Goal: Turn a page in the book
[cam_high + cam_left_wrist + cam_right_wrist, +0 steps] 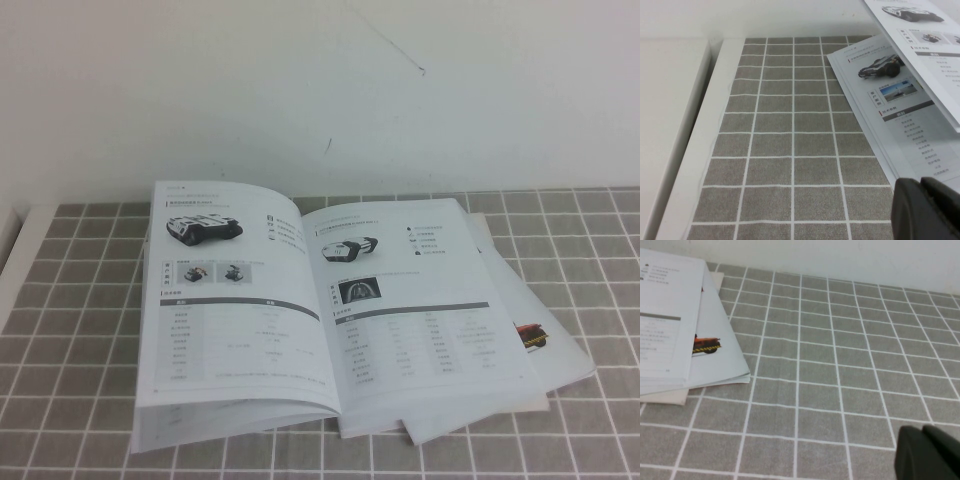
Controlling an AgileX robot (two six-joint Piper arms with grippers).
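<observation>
The book (395, 330) lies open on the grey checked cloth. Its left-hand page (235, 320) shows a black tracked vehicle and curves up a little above the leaves below. In the left wrist view this page (935, 55) hangs over a lower leaf printed with a big-wheeled buggy (880, 66). My left gripper (921, 182) is shut and empty, raised above the table, short of the book's near edge. My right gripper (922, 430) is shut and empty over bare cloth, well to the right of the book (665, 315). Neither gripper shows in the high view.
Loose white sheets (550, 300) with a red-black picture (706, 344) stick out from under the book's right side. A white ledge (670, 125) borders the cloth on the left. A white wall (400, 90) stands behind the table.
</observation>
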